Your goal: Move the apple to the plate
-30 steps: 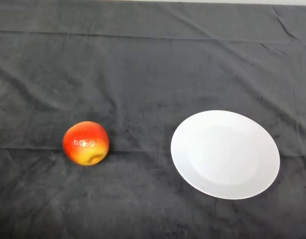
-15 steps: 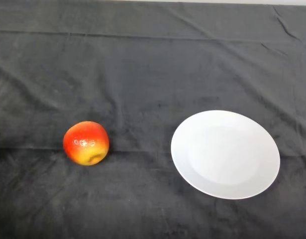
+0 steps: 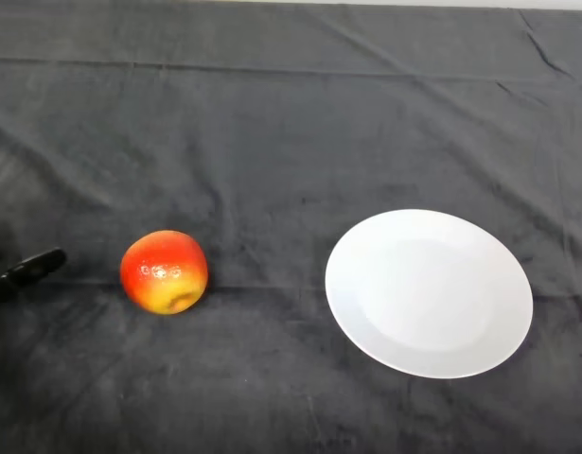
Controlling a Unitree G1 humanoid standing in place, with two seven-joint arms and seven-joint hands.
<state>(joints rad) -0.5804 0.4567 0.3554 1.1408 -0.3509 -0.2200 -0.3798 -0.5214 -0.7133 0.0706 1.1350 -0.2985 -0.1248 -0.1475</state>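
Note:
A red and yellow apple (image 3: 164, 271) rests on the dark cloth at the left of the head view. A white plate (image 3: 429, 292) lies flat to its right, with nothing on it. My black left hand (image 3: 24, 270) pokes in from the left edge, a short way left of the apple and apart from it. Only a straight finger of it shows; the rest lies outside the view.
The dark cloth (image 3: 291, 123) covers the whole table, with creases across the back and near the far right corner.
My left hand has come in from the left edge and reached rightward toward the apple. The apple and the plate have not moved.

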